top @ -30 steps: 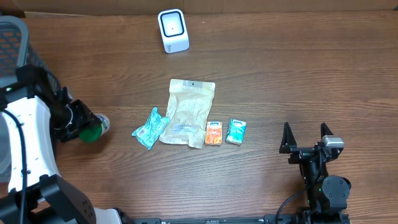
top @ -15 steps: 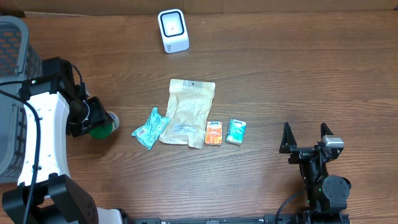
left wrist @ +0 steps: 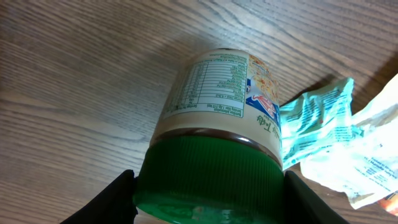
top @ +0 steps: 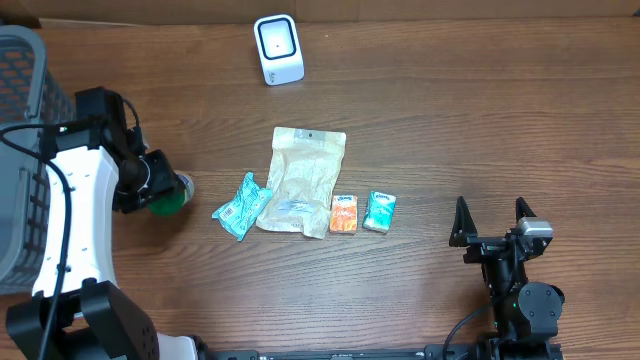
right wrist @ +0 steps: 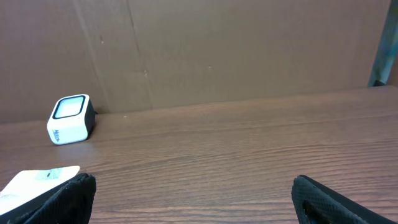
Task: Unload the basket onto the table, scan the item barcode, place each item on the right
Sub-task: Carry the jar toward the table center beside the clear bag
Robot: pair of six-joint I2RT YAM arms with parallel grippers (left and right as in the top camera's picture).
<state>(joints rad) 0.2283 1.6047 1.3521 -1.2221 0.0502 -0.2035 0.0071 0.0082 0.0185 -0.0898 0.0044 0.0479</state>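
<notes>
A jar [left wrist: 217,87] with a green lid [left wrist: 205,168] and a printed nutrition label lies tilted just over the wood, its lid between my left gripper's [left wrist: 208,196] black fingers, which are shut on it. Overhead, that left gripper [top: 152,196] and the jar [top: 180,187] sit at the table's left, left of the pile of packets. The white barcode scanner [top: 278,48] stands at the back centre, also seen in the right wrist view as the scanner [right wrist: 70,118]. My right gripper [top: 490,215] rests open and empty at the front right, with nothing between its jaws in its own view [right wrist: 193,193].
A teal packet [top: 241,206], a beige pouch [top: 300,180], an orange pack [top: 344,214] and a teal tissue pack [top: 380,211] lie mid-table. A grey mesh basket [top: 22,150] stands at the left edge. A cardboard wall [right wrist: 236,50] backs the table.
My left arm has carried the jar rightward, away from the basket toward the packets. The right arm has not moved.
</notes>
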